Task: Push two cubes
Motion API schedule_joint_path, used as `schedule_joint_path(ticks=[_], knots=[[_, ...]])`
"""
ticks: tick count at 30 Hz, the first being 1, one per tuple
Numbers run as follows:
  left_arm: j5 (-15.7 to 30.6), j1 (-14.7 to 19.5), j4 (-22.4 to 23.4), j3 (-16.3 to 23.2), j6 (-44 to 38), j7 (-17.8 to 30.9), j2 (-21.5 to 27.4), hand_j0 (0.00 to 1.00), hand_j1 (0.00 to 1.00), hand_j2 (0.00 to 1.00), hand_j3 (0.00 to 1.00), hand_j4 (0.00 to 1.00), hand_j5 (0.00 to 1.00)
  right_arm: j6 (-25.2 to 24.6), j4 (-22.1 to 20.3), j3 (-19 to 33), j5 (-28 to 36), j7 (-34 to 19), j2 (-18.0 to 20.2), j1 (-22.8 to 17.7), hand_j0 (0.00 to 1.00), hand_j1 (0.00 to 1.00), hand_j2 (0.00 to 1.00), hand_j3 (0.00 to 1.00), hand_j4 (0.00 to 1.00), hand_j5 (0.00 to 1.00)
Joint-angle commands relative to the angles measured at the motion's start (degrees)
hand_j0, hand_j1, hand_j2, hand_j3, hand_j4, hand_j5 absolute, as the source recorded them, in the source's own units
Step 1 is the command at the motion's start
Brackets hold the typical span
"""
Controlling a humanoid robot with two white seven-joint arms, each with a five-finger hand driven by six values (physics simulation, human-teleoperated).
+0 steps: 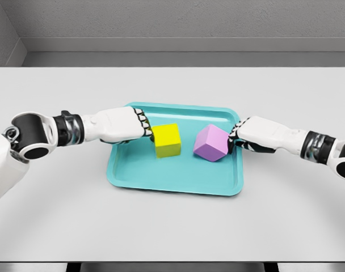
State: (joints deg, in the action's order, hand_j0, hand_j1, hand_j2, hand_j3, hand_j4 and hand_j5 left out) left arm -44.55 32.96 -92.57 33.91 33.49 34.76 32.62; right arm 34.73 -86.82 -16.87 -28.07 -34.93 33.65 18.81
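Note:
A yellow cube (167,139) and a purple cube (211,143) sit side by side inside a teal tray (175,180) at the table's middle, a small gap between them. The purple cube is turned at an angle. My left hand (145,128) reaches over the tray's left rim, its curled fingers against the yellow cube's left face. From the right, my right hand (236,137) comes over the tray's right rim with curled fingers touching the purple cube's right side. Neither hand grasps a cube.
The tray lies on a wide light grey table (59,226). A grey wall runs behind the table's far edge.

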Motion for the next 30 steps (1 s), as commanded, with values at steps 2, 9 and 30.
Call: schedule_joint_path(ticks=[2,9,30], knots=[[-2.8,0.1,0.8,0.3,1.5,0.2,0.1,0.7,0.7,0.7,0.7,0.7,0.7,0.3,-0.2,-0.1,-0.2,-0.1,0.2,0.0,0.5,0.5,0.5,0.5,0.5,0.5],[-2.8,0.1,0.7,0.4,1.5,0.2,0.1,0.67,0.67,0.67,0.67,0.67,0.67,0.3,-1.5,1.6,-0.1,-0.1,0.2,-0.1,0.5,0.5,0.5,0.5,0.5,0.5],[-2.9,0.4,0.5,0.2,1.5,0.2,-0.5,0.61,0.61,0.61,0.61,0.61,0.61,0.3,-0.7,-1.5,-1.1,-0.1,-2.4,-0.7,0.49,0.49,0.49,0.49,0.49,0.49]])
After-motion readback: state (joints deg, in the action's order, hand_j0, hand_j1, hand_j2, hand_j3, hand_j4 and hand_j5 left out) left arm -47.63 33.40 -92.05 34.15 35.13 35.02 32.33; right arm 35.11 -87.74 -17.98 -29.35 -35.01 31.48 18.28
